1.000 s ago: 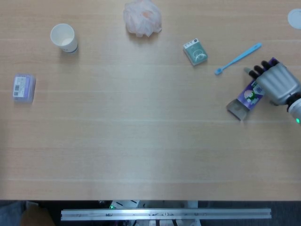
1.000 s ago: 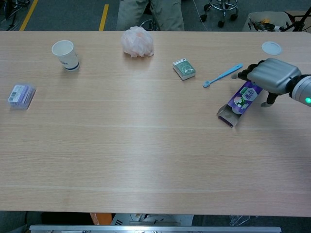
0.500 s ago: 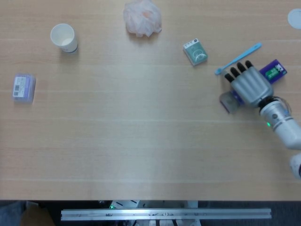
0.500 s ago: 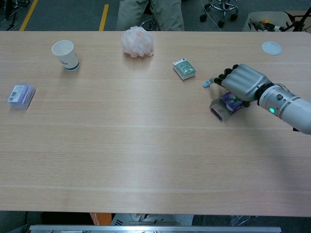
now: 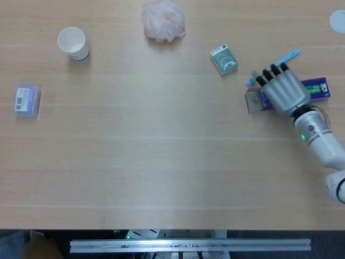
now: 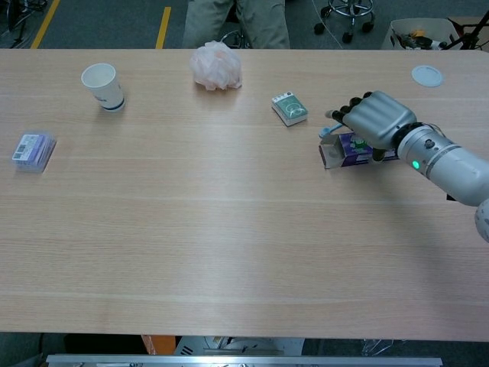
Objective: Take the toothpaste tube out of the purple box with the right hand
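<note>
The purple box [image 5: 318, 88] lies almost level on the table at the right, its open grey flap end [image 5: 252, 101] pointing left. My right hand [image 5: 283, 89] lies over the box's middle, fingers curled across it toward the far side, resting on it. The chest view shows the same hand [image 6: 372, 118] on the box [image 6: 344, 151], with the flap open at the left. No toothpaste tube shows; the inside of the box is hidden. My left hand appears in neither view.
A blue toothbrush [image 5: 288, 54] lies just beyond the fingers. A small green packet [image 5: 223, 59], a crumpled plastic bag [image 5: 163, 20], a paper cup [image 5: 73, 43] and a clear purple pack [image 5: 27, 100] lie further left. A white lid [image 5: 338, 20] sits at the far right.
The right hand has slid leftward along the box and turned it from slanting to nearly level. The box's open end has shifted left and toward the toothbrush.
</note>
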You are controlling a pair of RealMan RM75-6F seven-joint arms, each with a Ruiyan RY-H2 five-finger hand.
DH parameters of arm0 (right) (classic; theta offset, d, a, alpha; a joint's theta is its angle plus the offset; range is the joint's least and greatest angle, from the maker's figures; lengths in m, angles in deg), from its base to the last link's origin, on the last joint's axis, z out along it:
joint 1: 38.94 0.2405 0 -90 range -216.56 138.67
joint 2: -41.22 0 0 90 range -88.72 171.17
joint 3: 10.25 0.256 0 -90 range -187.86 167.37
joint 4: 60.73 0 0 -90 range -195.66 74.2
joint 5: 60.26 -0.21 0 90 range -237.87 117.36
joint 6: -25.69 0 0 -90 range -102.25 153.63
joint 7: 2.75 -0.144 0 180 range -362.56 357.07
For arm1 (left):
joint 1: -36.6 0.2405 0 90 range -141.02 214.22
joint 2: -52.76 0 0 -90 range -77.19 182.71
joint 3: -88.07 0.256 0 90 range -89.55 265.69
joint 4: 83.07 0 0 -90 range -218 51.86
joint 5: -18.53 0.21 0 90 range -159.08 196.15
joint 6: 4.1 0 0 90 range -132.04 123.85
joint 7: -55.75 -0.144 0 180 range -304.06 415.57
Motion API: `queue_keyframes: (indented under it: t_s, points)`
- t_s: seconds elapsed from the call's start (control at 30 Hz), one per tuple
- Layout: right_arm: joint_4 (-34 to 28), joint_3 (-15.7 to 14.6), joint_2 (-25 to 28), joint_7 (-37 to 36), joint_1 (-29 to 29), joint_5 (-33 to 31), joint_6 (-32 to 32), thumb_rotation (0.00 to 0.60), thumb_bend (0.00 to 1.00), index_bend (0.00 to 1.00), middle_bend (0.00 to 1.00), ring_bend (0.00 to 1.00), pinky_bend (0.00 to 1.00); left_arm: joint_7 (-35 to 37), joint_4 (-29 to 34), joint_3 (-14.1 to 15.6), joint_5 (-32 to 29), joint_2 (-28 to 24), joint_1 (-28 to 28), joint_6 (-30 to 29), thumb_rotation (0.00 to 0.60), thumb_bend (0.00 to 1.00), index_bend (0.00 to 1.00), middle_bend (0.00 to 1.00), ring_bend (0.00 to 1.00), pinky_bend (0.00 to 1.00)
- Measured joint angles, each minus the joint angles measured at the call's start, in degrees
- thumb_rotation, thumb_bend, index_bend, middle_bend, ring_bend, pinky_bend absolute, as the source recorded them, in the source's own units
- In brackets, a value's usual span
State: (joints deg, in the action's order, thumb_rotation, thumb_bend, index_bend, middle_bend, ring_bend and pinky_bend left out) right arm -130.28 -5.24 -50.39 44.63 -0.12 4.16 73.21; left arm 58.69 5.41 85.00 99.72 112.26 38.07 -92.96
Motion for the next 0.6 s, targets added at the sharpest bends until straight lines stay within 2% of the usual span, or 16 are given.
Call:
queue_keyframes:
  t_s: [0.2,0.6]
  points:
    - [0.9,-0.6,2.4,-3.9,-0.9,-1.6,-0.6,0.600,0.00,0.12,0.24,0.17,0.25,-0.9,0.9,0.0,0.8,0.1,-0.5,0.3,0.600,0.33,0.22,0.20,0.18,0.19]
    - [9.3,-1.8,1.6,-10.3,-1.1,-2.0,-3.9,0.600,0.05,0.27,0.31,0.23,0.30,-2.9,2.4,0.1,0.7,0.0,-0.9,1.1,0.600,0.33,0.22,0.20,0.18,0.19]
